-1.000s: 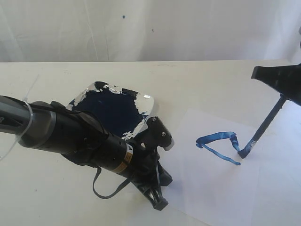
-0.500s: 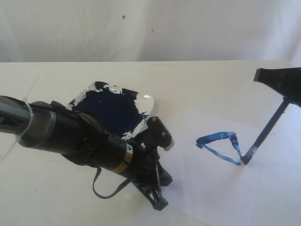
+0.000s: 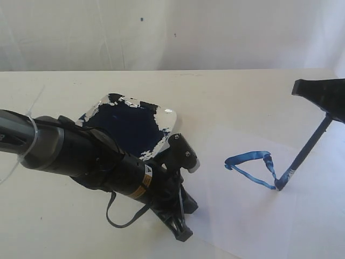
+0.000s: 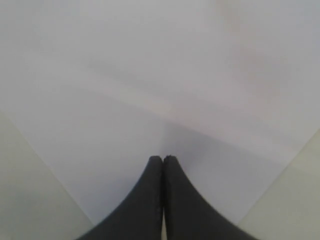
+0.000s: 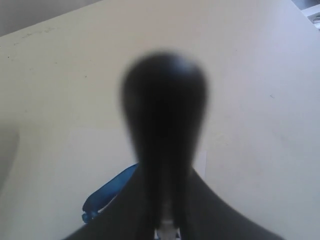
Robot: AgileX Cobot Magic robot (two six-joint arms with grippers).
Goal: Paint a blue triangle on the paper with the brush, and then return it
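Observation:
The white paper lies on the right half of the table, with the blue triangle of uneven strokes painted on it. My right gripper is shut on the brush, which slants down so that its tip touches the paper at the triangle's near right corner. In the right wrist view the blurred brush handle fills the middle, and a blue stroke shows beside it. My left gripper is shut, its tips resting on the paper near a corner.
A square white dish holding a dark navy paint pool sits behind the left arm, which crosses the left of the table. A white wall stands behind the table.
The brush tip has slid a little nearer and to the right, lengthening the triangle's right stroke down to the lower line. The right gripper has shifted slightly right. The left arm has not moved.

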